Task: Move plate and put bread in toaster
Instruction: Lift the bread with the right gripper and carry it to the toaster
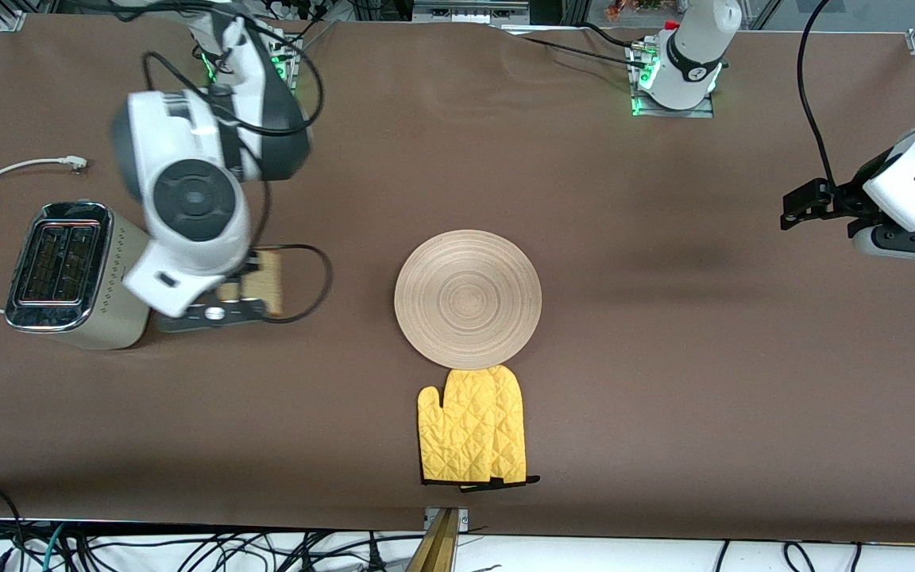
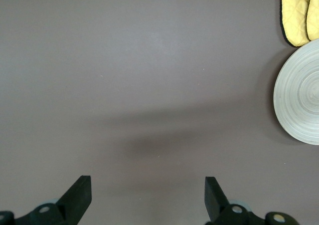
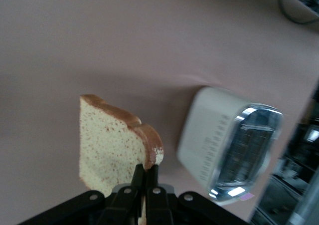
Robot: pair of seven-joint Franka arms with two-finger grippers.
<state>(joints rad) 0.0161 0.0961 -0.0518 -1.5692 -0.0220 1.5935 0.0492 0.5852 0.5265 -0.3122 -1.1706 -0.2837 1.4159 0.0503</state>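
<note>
Right wrist view: bread [image 3: 112, 142] pinched beside toaster [image 3: 230, 145].

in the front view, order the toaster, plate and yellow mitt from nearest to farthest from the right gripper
The right gripper, shut on the bread, hangs beside the toaster.
1. toaster: at the right arm's end of the table, right beside the gripper.
2. plate: mid-table.
3. yellow mitt: touching the plate's rim, nearer the front camera than the plate.

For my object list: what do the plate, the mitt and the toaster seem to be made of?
Plate: pale wood, matte, likely; concentric ring grooves show.
Mitt: yellow quilted fabric, with diamond stitching and dark trim.
Toaster: shiny chrome top with reflections; cream body, plastic or painted metal, unclear.
</note>
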